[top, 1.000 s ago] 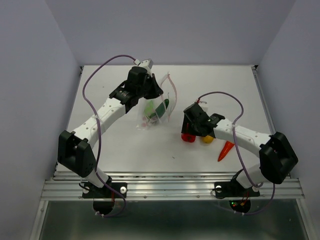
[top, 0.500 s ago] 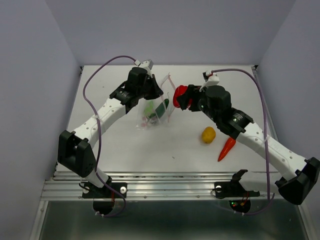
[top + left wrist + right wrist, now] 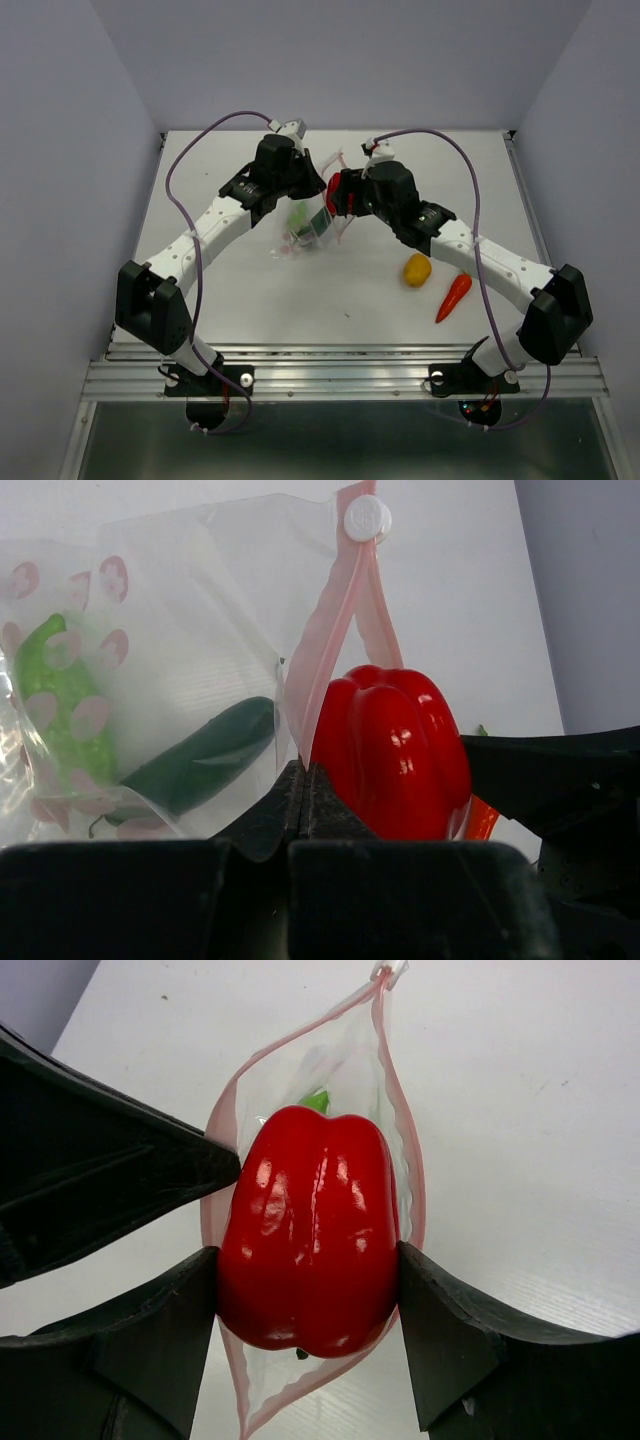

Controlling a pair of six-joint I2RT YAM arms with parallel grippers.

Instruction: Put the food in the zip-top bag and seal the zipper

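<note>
- Red, glossy and plastic, the toy bell pepper (image 3: 310, 1240) is clamped across its width in my right tool (image 3: 308, 1295). The two dark fingers are set wide on its flanks, and its long axis runs straight out from the tool.
- My left tool (image 3: 303, 790) is pinched fully closed on one lip of the flat clear crinkly plastic bag with pink printed marks (image 3: 190, 630), holding that lip up so the mouth gapes.
- The two halves of the narrow pale pink zipper strip (image 3: 415, 1180) bow apart into a leaf-shaped opening. It lies dead ahead of my right tool, and its long axis lines up with the pepper's.
- From the right wrist, the pepper sits framed between both halves of the strip. I cannot tell whether its leading end has crossed them yet.
- I judge the next move to be a straight push forward along that shared axis. The pepper looks nearly as wide as the gap, so it could snag a lip or drag the bag off my left tool.
- Deeper in the bag lie a dark green toy cucumber (image 3: 200, 765) and a light green pod (image 3: 45, 680).
- On the white bench (image 3: 250, 300), a yellow-orange piece (image 3: 417, 269) and an orange carrot with a green top (image 3: 453, 295) wait well apart from the bag. Both are nearer my right arm.
</note>
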